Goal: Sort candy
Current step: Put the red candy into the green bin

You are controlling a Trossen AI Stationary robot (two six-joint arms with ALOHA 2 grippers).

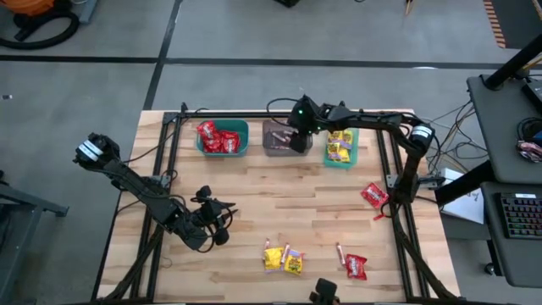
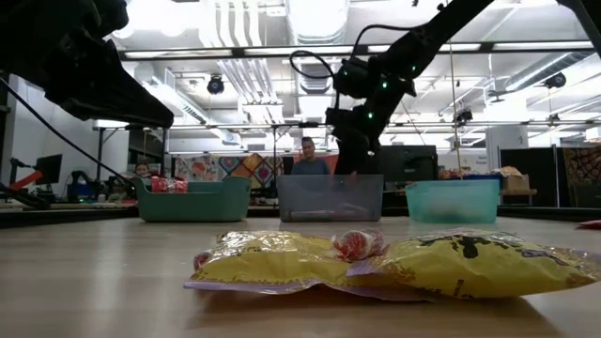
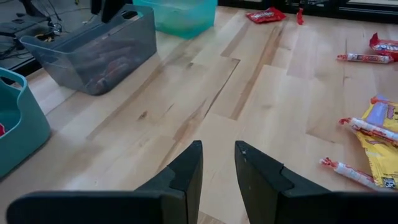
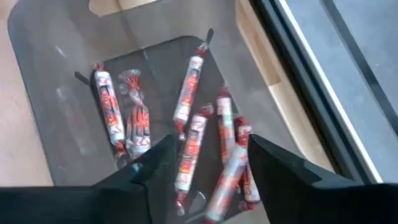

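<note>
Three bins stand in a row at the table's far edge: a teal bin (image 1: 223,137) with red packets, a grey bin (image 1: 279,137) and a green bin (image 1: 340,146) with yellow packets. My right gripper (image 4: 211,162) hangs open above the grey bin (image 4: 74,56). Several pinkish sticks (image 4: 189,87) lie on that bin's floor below it. My left gripper (image 3: 217,155) is open by a narrow gap, low over bare wood at the table's near left (image 1: 222,222). Loose candy rests flat on the table: yellow packets (image 1: 281,259), a red packet (image 1: 356,267), another red packet (image 1: 374,195) and a few sticks.
Black frame rails (image 1: 398,182) run along the table's left and right sides. In the low view the yellow packets (image 2: 282,258) and a stick (image 2: 357,244) lie close to the camera. A person (image 2: 307,155) shows in the room behind the bins. Bare wood lies between the bins and the loose candy.
</note>
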